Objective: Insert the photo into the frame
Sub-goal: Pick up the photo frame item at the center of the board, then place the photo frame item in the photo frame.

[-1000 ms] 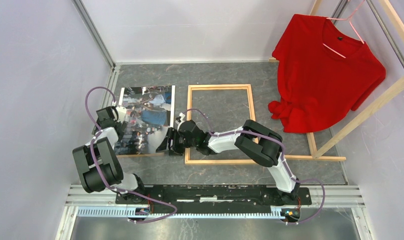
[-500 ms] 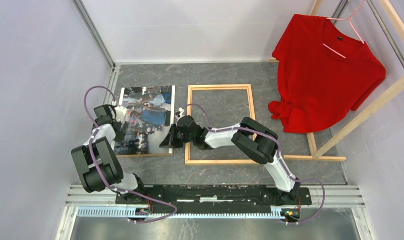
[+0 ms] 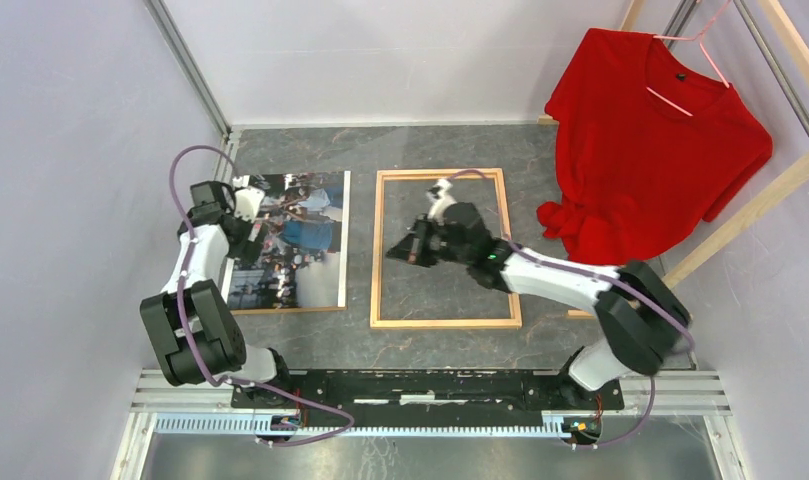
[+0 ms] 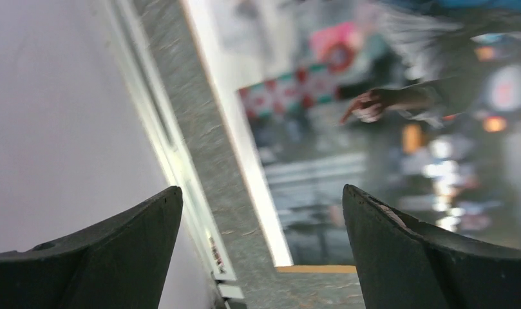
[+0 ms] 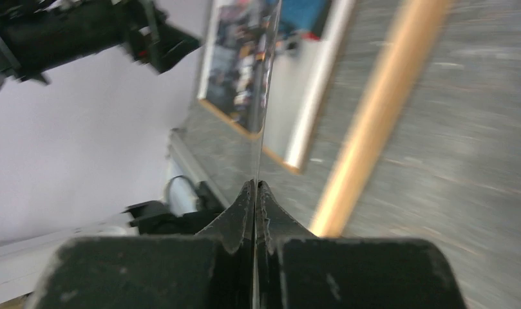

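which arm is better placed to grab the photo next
Left. The left gripper hangs open right over the left edge of the photo, which lies flat on the table. The right gripper is shut over the frame, away from the photo.

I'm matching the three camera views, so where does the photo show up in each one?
Top external: the photo lies flat left of centre, beside the frame.
Left wrist: it fills the upper right.
Right wrist: top centre, behind the edge of a clear sheet.
Shared landmark: the tan strip along the photo's near edge.
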Robot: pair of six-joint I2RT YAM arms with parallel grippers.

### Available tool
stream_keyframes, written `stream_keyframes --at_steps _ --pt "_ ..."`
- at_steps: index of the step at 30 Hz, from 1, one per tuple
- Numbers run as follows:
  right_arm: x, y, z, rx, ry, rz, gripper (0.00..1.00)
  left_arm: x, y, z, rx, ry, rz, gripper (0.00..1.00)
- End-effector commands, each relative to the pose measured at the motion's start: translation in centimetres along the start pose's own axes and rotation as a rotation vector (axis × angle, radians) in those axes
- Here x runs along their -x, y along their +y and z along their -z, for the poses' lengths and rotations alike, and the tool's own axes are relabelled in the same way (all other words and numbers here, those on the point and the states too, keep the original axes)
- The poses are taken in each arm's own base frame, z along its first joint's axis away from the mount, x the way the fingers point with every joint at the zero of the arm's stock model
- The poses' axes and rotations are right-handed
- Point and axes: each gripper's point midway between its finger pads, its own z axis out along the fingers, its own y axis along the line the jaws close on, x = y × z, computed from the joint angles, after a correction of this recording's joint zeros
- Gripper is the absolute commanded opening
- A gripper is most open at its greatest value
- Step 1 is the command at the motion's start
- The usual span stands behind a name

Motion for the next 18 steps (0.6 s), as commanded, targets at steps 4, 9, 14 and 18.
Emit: stream_keyframes --at_steps 4,9,14,18 --pt "-2.8 -11.8 9.9 -0.316 0.036 0.039 0.00 4.1 -6.9 1.0 -0.106 -0.042 -0.063 1.00" --pt "-3.6 -14.8 13.1 -0.404 -0.004 0.051 0.00 7.3 -12.0 1.2 -0.164 -0.072 -0.165 1.00" --pt "-3.3 -16.4 14.2 -0.463 -0.063 0.057 0.03 8.5 -15.1 -0.2 -0.159 -0.050 -0.252 1.00" --pt "-3.6 -17.2 14.4 -0.496 -0.047 0.050 0.42 8.9 -16.2 -1.5 -0.139 -0.032 -0.291 1.00"
